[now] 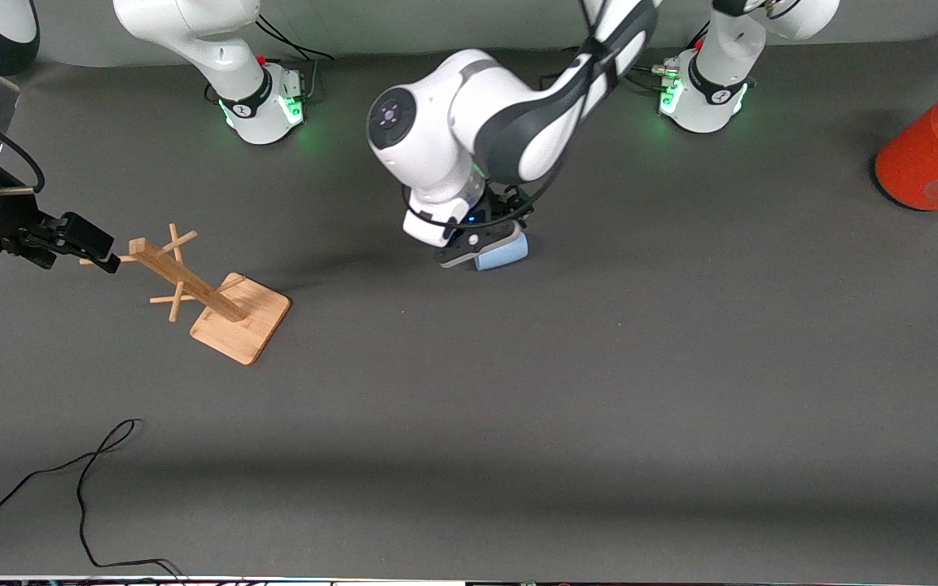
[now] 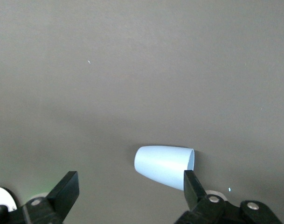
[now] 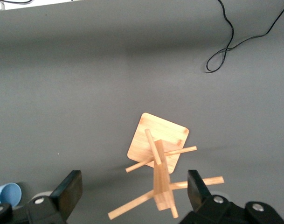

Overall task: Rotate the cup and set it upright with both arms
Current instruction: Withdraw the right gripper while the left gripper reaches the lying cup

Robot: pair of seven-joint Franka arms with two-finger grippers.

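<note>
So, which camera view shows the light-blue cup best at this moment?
The left wrist view: the cup lies whole on its side on the table, beside one finger of the open left gripper. In the front view the left arm hides most of it. The right wrist view shows only its mouth at the edge.

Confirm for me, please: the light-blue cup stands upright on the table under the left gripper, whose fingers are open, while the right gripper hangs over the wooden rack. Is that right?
Not quite. The cup lies on its side, not upright, as the left wrist view shows. The rest holds: the left gripper is over it with fingers open, and the right gripper hangs over the wooden rack.
</note>
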